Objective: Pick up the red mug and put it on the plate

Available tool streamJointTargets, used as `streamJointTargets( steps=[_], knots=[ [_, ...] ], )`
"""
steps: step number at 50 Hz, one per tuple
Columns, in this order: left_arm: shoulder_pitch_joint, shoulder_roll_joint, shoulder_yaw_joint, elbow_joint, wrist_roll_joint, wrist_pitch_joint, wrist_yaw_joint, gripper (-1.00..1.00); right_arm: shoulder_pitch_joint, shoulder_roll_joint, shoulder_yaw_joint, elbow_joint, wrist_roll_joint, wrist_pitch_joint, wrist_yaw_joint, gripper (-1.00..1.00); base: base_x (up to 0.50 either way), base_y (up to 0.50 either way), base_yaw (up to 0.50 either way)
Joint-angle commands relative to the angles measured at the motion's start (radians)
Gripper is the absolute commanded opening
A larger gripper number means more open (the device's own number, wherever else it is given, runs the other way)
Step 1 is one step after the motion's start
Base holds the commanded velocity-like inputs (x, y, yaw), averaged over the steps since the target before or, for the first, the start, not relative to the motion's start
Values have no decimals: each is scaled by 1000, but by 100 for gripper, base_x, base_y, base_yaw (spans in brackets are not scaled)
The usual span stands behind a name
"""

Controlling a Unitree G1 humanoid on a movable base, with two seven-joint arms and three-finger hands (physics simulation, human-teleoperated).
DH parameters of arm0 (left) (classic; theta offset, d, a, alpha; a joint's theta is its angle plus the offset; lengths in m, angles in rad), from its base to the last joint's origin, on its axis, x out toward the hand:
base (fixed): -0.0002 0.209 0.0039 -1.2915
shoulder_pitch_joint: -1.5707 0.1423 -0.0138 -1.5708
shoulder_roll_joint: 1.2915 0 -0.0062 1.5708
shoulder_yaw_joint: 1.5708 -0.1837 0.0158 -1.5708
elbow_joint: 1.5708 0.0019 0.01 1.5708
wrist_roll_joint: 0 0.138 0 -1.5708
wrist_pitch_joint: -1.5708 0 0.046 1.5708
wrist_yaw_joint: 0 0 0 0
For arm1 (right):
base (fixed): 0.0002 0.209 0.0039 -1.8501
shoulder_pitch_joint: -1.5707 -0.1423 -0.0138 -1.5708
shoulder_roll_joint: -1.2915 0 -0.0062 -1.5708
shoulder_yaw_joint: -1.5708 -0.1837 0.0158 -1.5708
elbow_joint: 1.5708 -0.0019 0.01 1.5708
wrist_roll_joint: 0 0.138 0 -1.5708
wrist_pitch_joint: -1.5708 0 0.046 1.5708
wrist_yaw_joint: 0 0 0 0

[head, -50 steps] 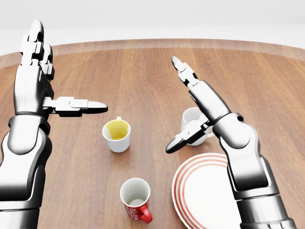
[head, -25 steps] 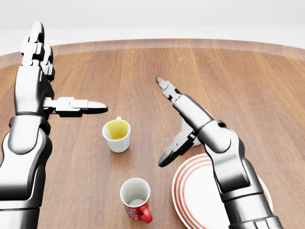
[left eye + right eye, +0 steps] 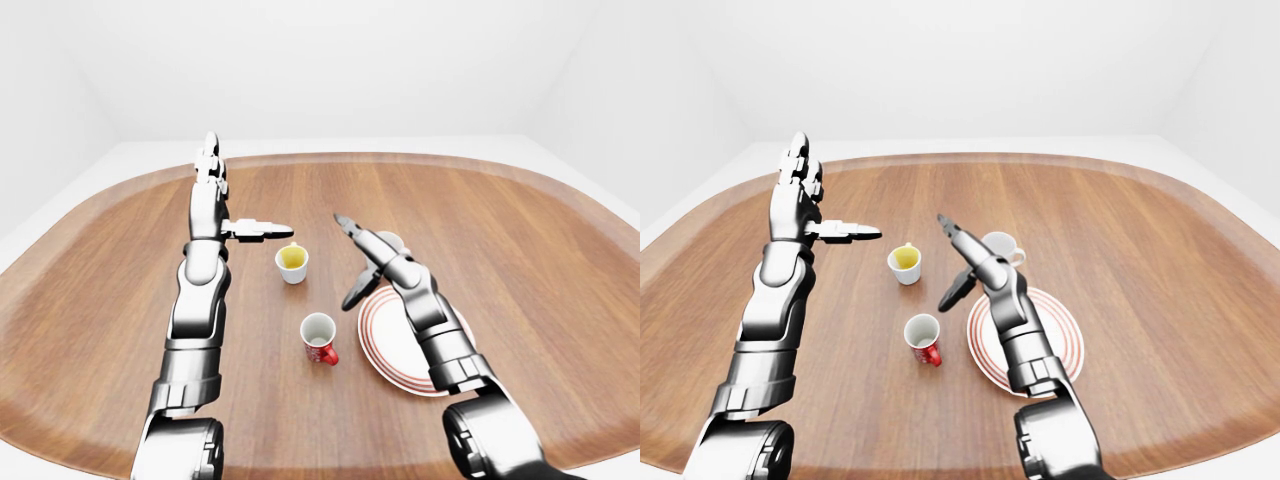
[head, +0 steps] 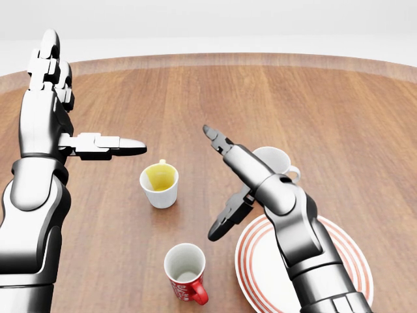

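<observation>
Right hand [image 4: 225, 186]: silver three-finger hand, fingers spread wide and empty, hovering above the plate's left rim, near but apart from the mug.
Left hand [image 4: 62, 107]: fingers splayed, holding nothing, raised well away at the view's left.
Table [image 4: 195, 98]: broad round wooden top.
Plate [image 4: 260, 267]: white plate with red rings, just right of the mug.
Red mug [image 4: 185, 271]: small glossy red mug, white inside, upright, handle toward bottom right.
Handling: probably rigid, light, slick; best pinched across the body or rim.
</observation>
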Motion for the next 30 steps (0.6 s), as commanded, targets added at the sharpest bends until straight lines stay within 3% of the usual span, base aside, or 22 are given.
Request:
streamJointTargets(
  steps=[1, 30],
  knots=[
    [2, 1, 0, -1, 0, 0, -1, 100, -9, 21, 13, 65, -19, 0, -14, 100, 0, 0, 0],
    [-3, 0, 0, 4, 2, 0, -2, 100, -22, 78, 48, 183, -69, 0, -33, 100, 0, 0, 0]
  ],
)
